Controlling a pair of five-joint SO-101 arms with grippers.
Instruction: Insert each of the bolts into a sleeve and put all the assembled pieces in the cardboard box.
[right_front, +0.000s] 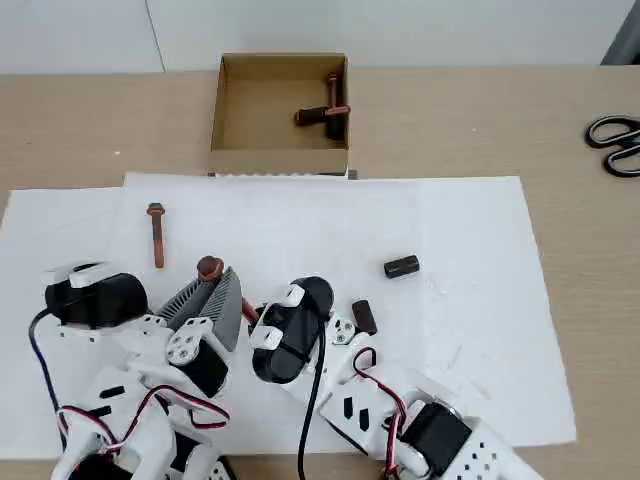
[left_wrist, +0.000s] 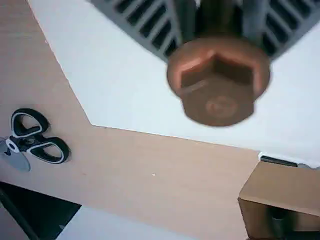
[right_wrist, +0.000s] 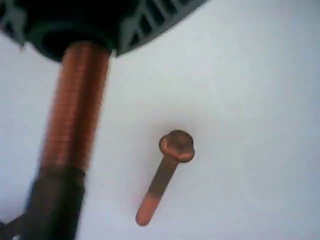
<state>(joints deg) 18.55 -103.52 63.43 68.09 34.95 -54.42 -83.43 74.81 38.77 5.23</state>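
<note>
Left gripper clenched on bolt just behind head, shank lined into sleeve for insertion. Right gripper seemingly grasping that sleeve; view poor. Pair over paper, cardboard box well apart.

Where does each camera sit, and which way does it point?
High view: fixed overhead, looking down on the table, cardboard box, left gripper and right gripper.
Left wrist view: on the left arm, facing past left gripper and its bolt toward scissors.
Right wrist view: on the right arm, facing the sleeve it holds and a loose bolt.
Shared: that gripped bolt, in all three.
</note>
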